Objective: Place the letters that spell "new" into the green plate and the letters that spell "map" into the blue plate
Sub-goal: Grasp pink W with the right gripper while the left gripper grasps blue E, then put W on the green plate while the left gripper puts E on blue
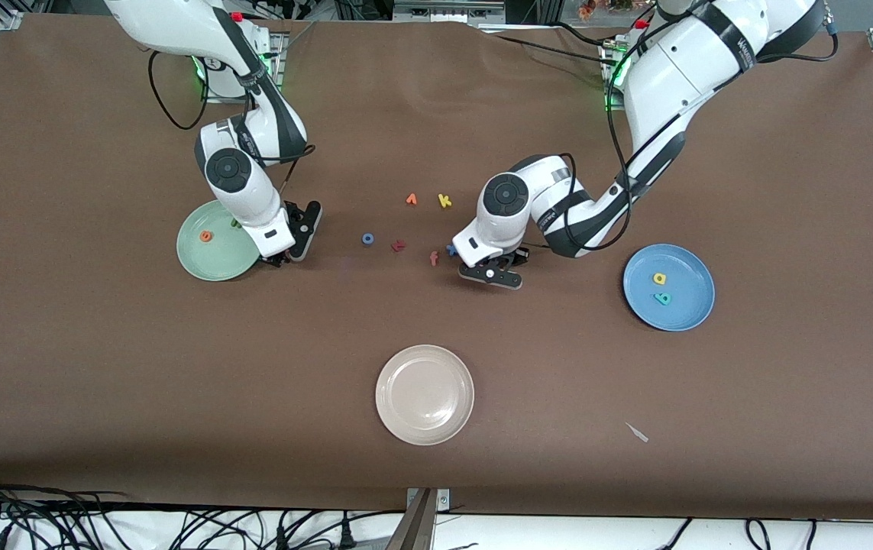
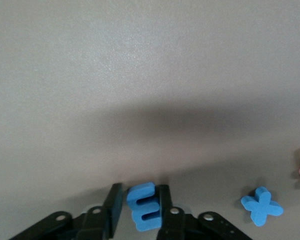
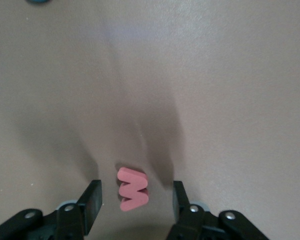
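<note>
My left gripper [image 1: 491, 273] is down at the table's middle, its fingers [image 2: 114, 205] shut against both sides of the blue "m" [image 2: 144, 207]. My right gripper [image 1: 289, 250] is low beside the green plate [image 1: 211, 265], on the side toward the table's middle. It is open, and the pink "w" [image 3: 133, 189] lies on the table between its fingers [image 3: 92, 200], touching neither. The orange "e" [image 1: 206, 236] and the green "n" [image 1: 235, 224] lie in the green plate. The yellow letter [image 1: 659, 279] and the teal letter [image 1: 662, 299] lie in the blue plate [image 1: 692, 294].
Loose letters lie between the arms: a blue "x" [image 1: 451, 250], a pink "f" [image 1: 434, 258], a dark red letter [image 1: 399, 246], a blue "o" [image 1: 368, 239], an orange letter [image 1: 411, 199] and a yellow "k" [image 1: 444, 201]. A beige plate [image 1: 425, 412] sits nearer the camera.
</note>
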Robot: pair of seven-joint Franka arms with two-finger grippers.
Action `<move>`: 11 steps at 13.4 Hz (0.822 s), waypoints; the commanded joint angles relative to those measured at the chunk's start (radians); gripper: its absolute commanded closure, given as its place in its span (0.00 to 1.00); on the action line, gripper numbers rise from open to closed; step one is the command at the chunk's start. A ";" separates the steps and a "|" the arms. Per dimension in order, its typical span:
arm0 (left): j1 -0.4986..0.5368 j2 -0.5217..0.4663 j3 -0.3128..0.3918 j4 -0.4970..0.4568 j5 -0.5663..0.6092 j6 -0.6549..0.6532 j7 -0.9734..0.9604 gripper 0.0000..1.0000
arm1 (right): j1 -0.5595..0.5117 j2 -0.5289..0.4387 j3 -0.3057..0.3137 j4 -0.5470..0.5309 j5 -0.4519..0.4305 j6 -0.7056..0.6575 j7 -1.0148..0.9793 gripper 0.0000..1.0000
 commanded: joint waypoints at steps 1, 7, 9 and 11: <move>-0.009 0.015 0.010 0.014 0.035 -0.004 -0.019 0.88 | -0.005 -0.004 0.005 -0.035 0.007 0.047 -0.029 0.37; 0.023 -0.008 -0.001 0.024 0.017 -0.118 -0.010 1.00 | -0.005 -0.019 0.005 -0.035 0.007 0.038 -0.026 0.83; 0.046 -0.014 -0.012 0.028 -0.007 -0.159 -0.006 1.00 | -0.005 -0.062 0.004 -0.032 0.007 0.024 -0.024 0.87; 0.074 -0.026 -0.027 0.060 -0.056 -0.233 0.080 1.00 | -0.006 -0.103 -0.012 -0.020 0.007 -0.042 -0.024 0.87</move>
